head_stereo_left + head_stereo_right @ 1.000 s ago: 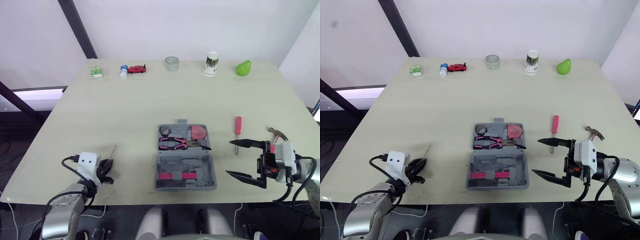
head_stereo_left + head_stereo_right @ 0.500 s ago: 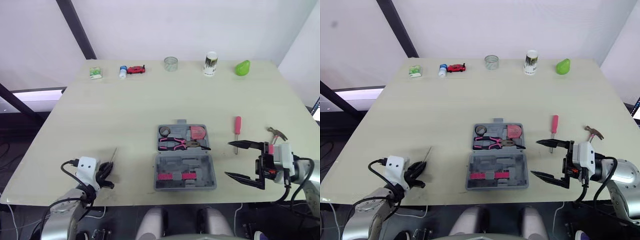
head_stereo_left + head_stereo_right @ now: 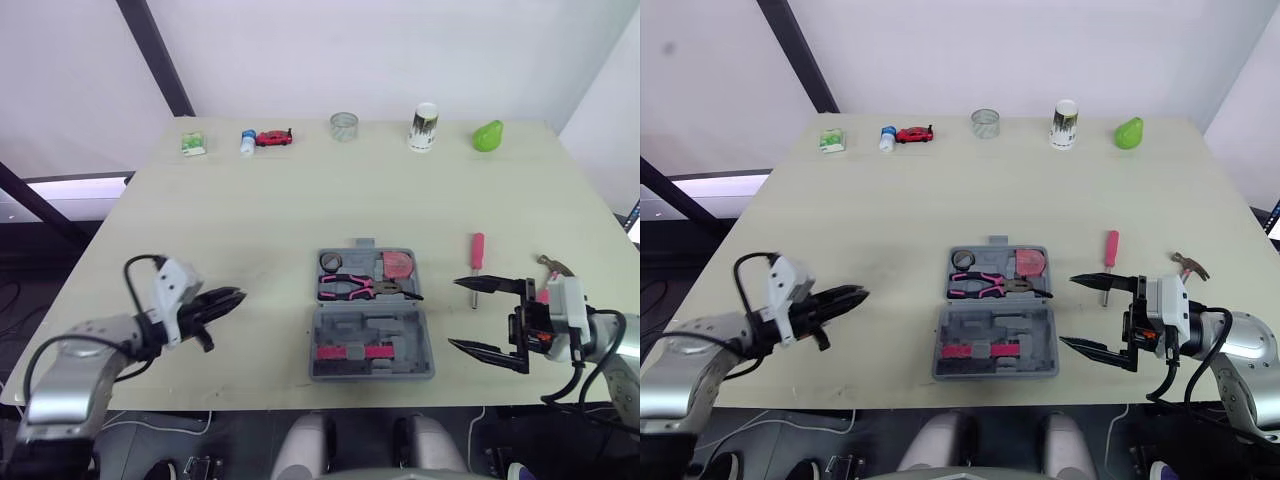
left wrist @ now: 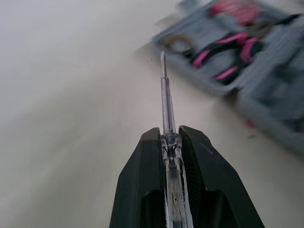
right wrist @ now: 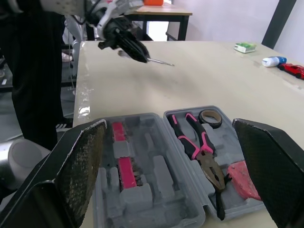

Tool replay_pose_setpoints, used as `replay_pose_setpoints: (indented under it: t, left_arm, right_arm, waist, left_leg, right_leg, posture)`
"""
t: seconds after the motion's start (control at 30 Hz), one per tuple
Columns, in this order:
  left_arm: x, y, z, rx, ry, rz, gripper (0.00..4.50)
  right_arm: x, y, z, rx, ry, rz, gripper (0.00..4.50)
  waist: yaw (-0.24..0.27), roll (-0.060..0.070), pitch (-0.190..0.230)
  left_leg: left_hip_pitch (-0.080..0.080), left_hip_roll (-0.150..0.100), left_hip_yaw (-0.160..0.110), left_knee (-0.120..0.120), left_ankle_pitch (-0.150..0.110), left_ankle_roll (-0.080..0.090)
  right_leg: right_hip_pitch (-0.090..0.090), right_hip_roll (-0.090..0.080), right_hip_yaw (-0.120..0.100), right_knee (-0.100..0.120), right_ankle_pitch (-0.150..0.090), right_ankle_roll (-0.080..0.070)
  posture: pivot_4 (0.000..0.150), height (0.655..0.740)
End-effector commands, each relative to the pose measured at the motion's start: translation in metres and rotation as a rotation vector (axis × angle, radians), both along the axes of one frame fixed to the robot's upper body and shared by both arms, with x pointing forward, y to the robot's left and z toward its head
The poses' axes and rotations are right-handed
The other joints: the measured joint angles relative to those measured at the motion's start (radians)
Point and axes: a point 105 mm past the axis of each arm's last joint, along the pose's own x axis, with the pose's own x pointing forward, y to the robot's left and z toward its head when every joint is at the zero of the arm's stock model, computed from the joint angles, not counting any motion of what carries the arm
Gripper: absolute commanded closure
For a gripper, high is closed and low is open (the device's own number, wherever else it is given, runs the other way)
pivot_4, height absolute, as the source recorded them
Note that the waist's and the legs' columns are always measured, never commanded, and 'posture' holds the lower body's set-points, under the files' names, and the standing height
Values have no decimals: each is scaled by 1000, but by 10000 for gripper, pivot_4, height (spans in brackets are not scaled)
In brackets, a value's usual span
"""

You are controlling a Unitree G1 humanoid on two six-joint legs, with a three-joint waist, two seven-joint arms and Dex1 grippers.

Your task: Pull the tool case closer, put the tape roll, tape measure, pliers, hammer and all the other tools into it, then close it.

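Grey case sits open near the front edge of the table, with pliers, tape roll and tape measure in its far half. Left gripper is clamped tight on a clear screwdriver, tip aimed at the case from well to its left. Right gripper gapes wide and empty just right of the case, with the red screwdriver and hammer lying on the table near it.

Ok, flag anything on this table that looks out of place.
Nothing spilled or damaged. At the far edge, a green pear, a red toy car and a cup are not tools. The red screwdriver and hammer lie outside the open tool case, to its right.
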Motion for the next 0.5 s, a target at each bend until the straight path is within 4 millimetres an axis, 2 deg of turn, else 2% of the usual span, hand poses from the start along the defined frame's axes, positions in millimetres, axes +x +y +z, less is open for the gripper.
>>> replay_pose_setpoints:
  t: [0.03,0.27,0.5]
  left_arm:
    - [5,-36,10,10,18,-221,44034]
    - [20,-89,9,86,42,-479,44034]
    - [28,-119,0,192,53,-590,44034]
  right_arm:
    - [0,-5,9,1,-33,-8,0]
    - [-1,-10,10,-15,-40,-42,0]
    - [-2,-16,8,-29,-37,-82,0]
  waist:
    - [0,0,0]
    - [-4,0,0]
    - [-2,-1,1]
  left_leg:
    - [0,0,0,0,0,0]
    - [0,-1,0,1,0,0]
    - [0,-1,0,1,0,0]
  right_leg:
    - [0,1,0,0,0,0]
    - [0,6,3,0,0,1]
    - [0,7,3,1,0,1]
  posture:
    - [1500,7400]
    - [1500,7400]
    - [1500,7400]
